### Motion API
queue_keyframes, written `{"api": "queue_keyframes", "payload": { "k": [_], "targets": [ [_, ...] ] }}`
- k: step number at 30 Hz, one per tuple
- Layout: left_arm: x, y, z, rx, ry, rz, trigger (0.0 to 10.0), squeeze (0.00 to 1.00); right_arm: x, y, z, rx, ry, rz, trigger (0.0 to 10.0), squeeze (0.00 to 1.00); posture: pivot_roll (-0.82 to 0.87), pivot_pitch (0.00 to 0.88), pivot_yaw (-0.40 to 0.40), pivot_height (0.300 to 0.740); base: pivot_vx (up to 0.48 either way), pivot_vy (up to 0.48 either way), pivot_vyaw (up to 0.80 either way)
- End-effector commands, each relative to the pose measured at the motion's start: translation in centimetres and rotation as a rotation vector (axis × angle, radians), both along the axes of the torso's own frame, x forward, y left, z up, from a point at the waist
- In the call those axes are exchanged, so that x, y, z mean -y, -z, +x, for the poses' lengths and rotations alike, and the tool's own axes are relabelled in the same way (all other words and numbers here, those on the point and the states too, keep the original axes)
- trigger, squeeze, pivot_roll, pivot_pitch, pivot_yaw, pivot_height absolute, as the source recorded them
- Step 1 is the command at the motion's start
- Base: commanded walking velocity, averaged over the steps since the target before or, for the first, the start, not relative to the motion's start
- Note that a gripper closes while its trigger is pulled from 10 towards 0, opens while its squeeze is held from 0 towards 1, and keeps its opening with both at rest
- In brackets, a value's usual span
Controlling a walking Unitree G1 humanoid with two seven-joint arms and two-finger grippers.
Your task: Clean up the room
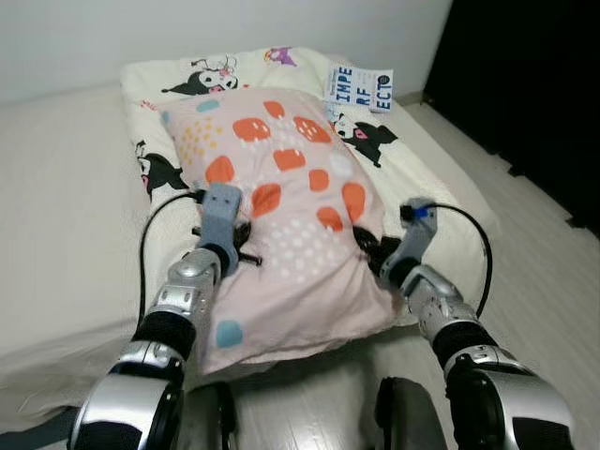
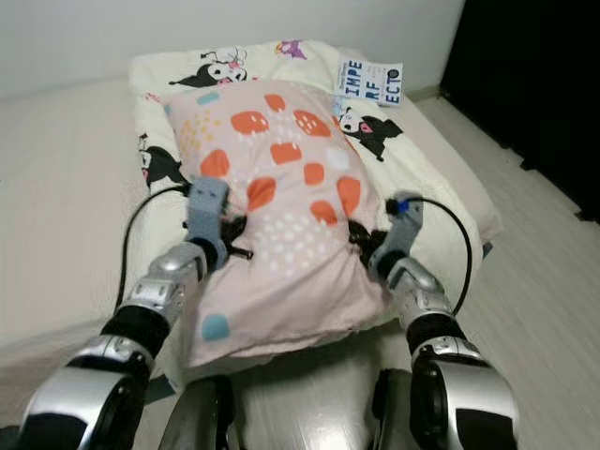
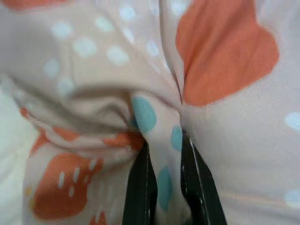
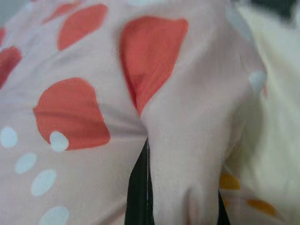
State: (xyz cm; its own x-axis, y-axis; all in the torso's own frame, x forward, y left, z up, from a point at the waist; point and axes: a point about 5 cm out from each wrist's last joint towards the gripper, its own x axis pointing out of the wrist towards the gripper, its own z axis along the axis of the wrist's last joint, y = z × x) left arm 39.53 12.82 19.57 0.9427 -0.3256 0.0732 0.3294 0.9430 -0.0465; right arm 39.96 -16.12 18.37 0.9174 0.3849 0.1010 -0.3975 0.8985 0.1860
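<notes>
Left gripper [image 1: 246, 246]: jaws clenched on a fold at the pink pillow's [image 1: 281, 216] left edge, wrist view confirming; pink pillow: lying on the cartoon-print blanket [image 1: 375, 141] on the bed [image 1: 66, 206]; right gripper [image 1: 367, 251]: jaws pinching the pillow's right edge.

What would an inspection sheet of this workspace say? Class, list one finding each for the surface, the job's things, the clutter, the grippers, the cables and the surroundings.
Surface: cream bed, low to the floor.
Job's things: pink pillow with orange blotches, lying over a cartoon-print blanket.
Clutter: blue-lettered white cloth at the blanket's far end.
Grippers: left gripper pinching a fold of the pillow's left edge; right gripper pinching its right edge.
Cables: a black cable loops beside each wrist.
Surroundings: white wall, pale wood floor, dark area at right.
</notes>
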Motion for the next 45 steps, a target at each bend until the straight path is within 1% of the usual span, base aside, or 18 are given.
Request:
{"api": "queue_keyframes", "payload": {
  "k": [1, 4, 7, 10, 17, 18, 19, 20, 21, 22, 23, 26, 27, 28, 29, 34, 38, 45],
  "targets": [
    [0.8, -0.7, -1.0, 0.044, 0.062, -0.089, 0.0, 0.0, -1.7, -1.8, 0.0, 0.127, -0.045, -0.048, 0.0, 0.0, 0.03, 0.263, 0.025, 0.553, 0.0, 0.0, 0.0],
    [0.6, -1.4, -2.1, 0.102, 0.07, -0.142, 0.0, 0.0, -2.2, -2.9, -0.4, 0.21, -0.044, -0.06, 0.0, 0.0, 0.02, 0.249, 0.018, 0.553, 0.0, 0.0, 0.0],
    [0.9, -2.1, -4.1, 0.179, 0.059, -0.195, 0.0, 0.0, -2.9, -3.9, -1.7, 0.322, -0.029, -0.082, 0.0, 0.0, 0.01, 0.224, 0.003, 0.553, 0.0, 0.0, 0.0],
    [1.1, -2.6, -5.0, 0.217, 0.043, -0.226, 0.0, 0.0, -3.4, -4.4, -2.6, 0.375, -0.025, -0.09, 0.0, 0.0, 0.01, 0.212, 0.003, 0.553, 0.0, 0.0, 0.0],
    [1.1, -2.7, -5.7, 0.225, 0.028, -0.24, 0.0, 0.0, -3.7, -4.7, -3.4, 0.414, -0.016, -0.095, 0.0, 0.0, 0.01, 0.201, 0.004, 0.553, 0.0, 0.0, 0.0],
    [1.3, -2.5, -6.1, 0.215, 0.019, -0.248, 1.5, 0.0, -3.8, -4.8, -4.0, 0.435, 0.004, -0.087, 0.0, 0.0, 0.0, 0.192, 0.007, 0.553, 0.0, 0.0, 0.0],
    [1.3, -2.5, -6.1, 0.215, 0.019, -0.248, 1.5, 0.0, -3.8, -4.8, -4.0, 0.435, 0.004, -0.087, 0.0, 0.0, 0.0, 0.192, 0.007, 0.553, 0.0, 0.0, 0.0],
    [1.5, -2.2, -6.6, 0.212, 0.018, -0.234, 2.7, 0.0, -3.9, -4.8, -4.5, 0.45, 0.018, -0.077, 0.0, 0.0, 0.0, 0.187, 0.008, 0.553, 0.0, 0.0, 0.0],
    [1.8, -2.0, -7.0, 0.208, 0.016, -0.228, 5.5, 0.0, -3.8, -4.5, -5.0, 0.448, 0.034, -0.072, 0.0, 0.0, -0.01, 0.184, 0.009, 0.553, 0.0, 0.0, 0.0],
    [1.8, -2.0, -7.0, 0.208, 0.016, -0.228, 5.5, 0.0, -3.8, -4.5, -5.0, 0.448, 0.034, -0.072, 0.0, 0.0, -0.01, 0.184, 0.009, 0.553, 0.0, 0.0, 0.0],
    [2.1, -1.8, -7.4, 0.196, 0.008, -0.211, 10.0, 0.0, -3.7, -3.8, -5.4, 0.424, 0.051, -0.077, 0.0, 0.0, 0.0, 0.184, 0.01, 0.553, 0.0, 0.0, 0.0],
    [2.2, -1.7, -7.7, 0.188, 0.0, -0.198, 10.0, 0.0, -3.6, -3.4, -5.7, 0.404, 0.061, -0.083, 0.0, 0.0, 0.0, 0.184, 0.01, 0.553, 0.0, 0.0, 0.0],
    [2.3, -1.3, -7.9, 0.169, -0.024, -0.178, 10.0, 0.0, -3.2, -2.7, -5.9, 0.379, 0.106, -0.115, 3.4, 0.0, 0.0, 0.182, 0.012, 0.553, 0.0, 0.0, 0.0],
    [2.3, -1.3, -7.9, 0.169, -0.024, -0.178, 10.0, 0.0, -3.2, -2.7, -5.9, 0.379, 0.106, -0.115, 3.4, 0.0, 0.0, 0.182, 0.012, 0.553, 0.0, 0.0, 0.0],
    [2.1, -0.9, -8.0, 0.153, -0.065, -0.148, 10.0, 0.0, -2.9, -2.1, -6.0, 0.349, 0.15, -0.137, 10.0, 0.0, 0.0, 0.178, 0.011, 0.553, 0.0, 0.0, 0.0],
    [1.1, -0.3, -8.2, 0.135, -0.172, -0.146, 10.0, 0.0, -2.1, -0.9, -6.6, 0.315, 0.236, -0.194, 10.0, 0.0, 0.0, 0.166, 0.011, 0.553, 0.0, 0.0, 0.0],
    [1.0, -0.2, -8.4, 0.14, -0.19, -0.139, 10.0, 0.0, -2.0, -0.7, -6.8, 0.309, 0.244, -0.199, 10.0, 0.0, 0.0, 0.162, 0.01, 0.553, 0.0, 0.0, 0.0],
    [0.9, 1.7, -8.5, 0.05, -0.262, -0.044, 10.0, 0.0, -2.0, 0.6, -7.4, 0.249, 0.246, -0.217, 10.0, 0.0, 0.0, 0.161, 0.01, 0.553, 0.0, 0.0, 0.0]
  ]
}}
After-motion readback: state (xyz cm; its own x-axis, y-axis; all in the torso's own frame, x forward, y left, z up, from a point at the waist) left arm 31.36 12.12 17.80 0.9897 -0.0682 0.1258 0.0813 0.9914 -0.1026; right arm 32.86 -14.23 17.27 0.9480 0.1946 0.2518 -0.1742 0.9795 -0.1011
